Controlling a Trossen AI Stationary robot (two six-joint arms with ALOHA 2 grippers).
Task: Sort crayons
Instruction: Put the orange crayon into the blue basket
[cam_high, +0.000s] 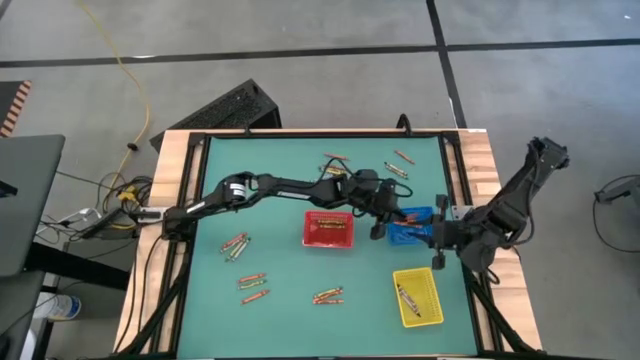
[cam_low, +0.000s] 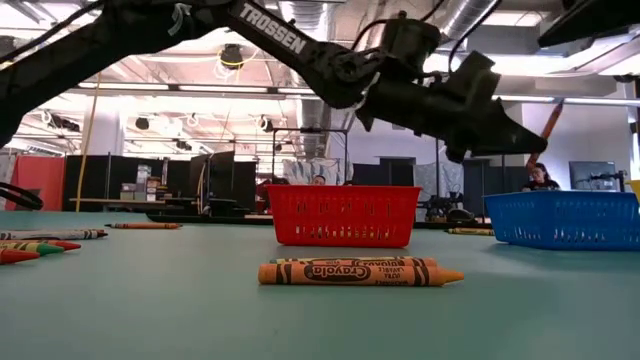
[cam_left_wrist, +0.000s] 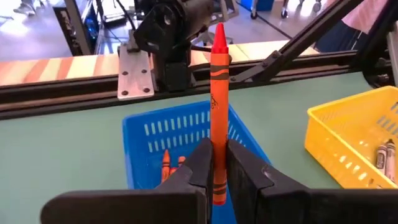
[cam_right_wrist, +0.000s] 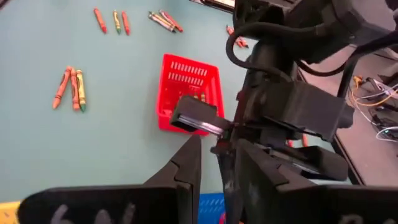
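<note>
on the near part of the green surface (cam_high: 280, 310), seen level from the low camera, one orange crayon (cam_low: 360, 272) lies on its side, closest of all. from above, loose crayons (cam_high: 251, 288) lie in small clusters along the near and left side of the surface, and a yellow tray (cam_high: 418, 297) near the front right corner holds a few grey sticks.

toward the middle stands the red tray (cam_high: 328, 229), with some sticks lying in it. just to its right is the blue tray (cam_high: 410, 230); the left wrist camera shows two orange sticks already lying at its bottom.

the left pincer (cam_left_wrist: 217, 168) reaches across from the left side and hangs above the blue tray, clenched on an orange-red crayon (cam_left_wrist: 217, 106) that stands upright between its fingers, tip upward. in the overhead picture this pincer sits between the red and blue trays, over the blue tray's left edge.

the right pincer (cam_right_wrist: 214, 165) comes in from the right edge of the surface, close against the blue tray's right side and near the left pincer; its fingers stand partly apart, and whether they grip anything i cannot tell.

farther back, more crayons (cam_high: 398, 165) lie scattered near the far right part of the surface.
</note>
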